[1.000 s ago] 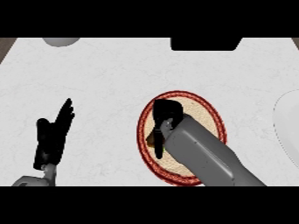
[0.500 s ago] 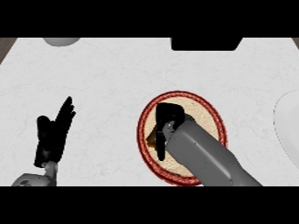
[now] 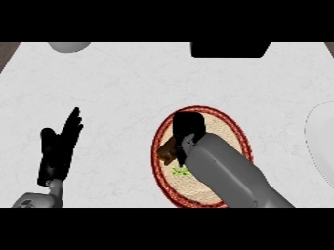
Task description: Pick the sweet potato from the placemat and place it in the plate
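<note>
- My right hand [image 3: 189, 126] was down over the oval placemat [image 3: 236, 134], its red border showing round my forearm.
- The sweet potato [image 3: 169, 150] lay on the placemat's left half, a brown lump showing just left of my wrist and touching the hand.
- My fingers there were bent down toward the sweet potato, but most of them were hidden beneath the hand, so I could not tell whether they had closed on it or only rested against it.
- I judged the step in hand to be the grasp itself: to do it well I needed thumb and fingers on opposite sides of the sweet potato before any lift, since a rounded thing like that could roll off sideways.
- Some small green marks [image 3: 179, 171] showed on the mat near my forearm; I could not make out what they were.
- The white plate [image 3: 330, 146] sat to the right at the view's edge, well apart from the placemat, with bare counter [image 3: 127, 83] between, so nothing stood in the way of carrying across.
- My left hand [image 3: 58, 151] rested on the left, fingers straight and spread apart, clear of the work.
- At the far edge stood a pale round thing [image 3: 70, 46] and a black box [image 3: 227, 49], both well away from my path.
</note>
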Motion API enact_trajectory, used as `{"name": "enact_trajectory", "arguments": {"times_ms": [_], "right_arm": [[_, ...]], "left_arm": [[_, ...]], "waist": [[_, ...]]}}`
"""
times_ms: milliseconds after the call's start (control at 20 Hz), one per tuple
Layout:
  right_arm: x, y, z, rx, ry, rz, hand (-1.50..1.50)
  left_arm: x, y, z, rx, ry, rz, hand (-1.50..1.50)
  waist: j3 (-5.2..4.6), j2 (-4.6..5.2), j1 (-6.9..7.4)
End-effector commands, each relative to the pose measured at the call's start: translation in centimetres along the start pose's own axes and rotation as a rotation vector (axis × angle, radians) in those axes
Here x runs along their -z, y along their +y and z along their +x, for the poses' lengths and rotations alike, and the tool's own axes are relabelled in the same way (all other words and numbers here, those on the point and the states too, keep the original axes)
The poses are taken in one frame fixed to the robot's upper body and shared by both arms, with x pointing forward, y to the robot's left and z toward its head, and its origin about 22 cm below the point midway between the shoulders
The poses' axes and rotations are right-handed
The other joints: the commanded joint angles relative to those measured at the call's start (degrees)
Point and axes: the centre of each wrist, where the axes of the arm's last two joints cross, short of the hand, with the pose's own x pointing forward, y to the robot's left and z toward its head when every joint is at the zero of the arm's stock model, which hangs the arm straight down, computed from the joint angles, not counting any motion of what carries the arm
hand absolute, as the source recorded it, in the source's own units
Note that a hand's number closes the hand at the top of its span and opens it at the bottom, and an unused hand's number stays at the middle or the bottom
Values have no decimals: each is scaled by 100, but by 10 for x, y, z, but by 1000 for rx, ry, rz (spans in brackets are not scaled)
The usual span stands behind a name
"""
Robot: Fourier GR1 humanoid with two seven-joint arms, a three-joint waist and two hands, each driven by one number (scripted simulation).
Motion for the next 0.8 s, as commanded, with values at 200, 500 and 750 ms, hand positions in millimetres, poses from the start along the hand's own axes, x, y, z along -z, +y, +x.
{"name": "enact_trajectory", "arguments": {"times_ms": [200, 500, 750], "right_arm": [[-10, -22, 3, -87, 122, -227, 150], [21, -114, -187, 515, 620, -604, 150], [20, -121, -244, 620, 784, -862, 150]], "left_arm": [[8, 6, 1, 10, 5, 14, 0], [-8, 4, -9, -35, 15, 49, 0], [-1, -4, -2, -7, -12, 13, 0]], "waist": [[4, 37, -57], [39, 44, -470], [15, 93, -138]]}}
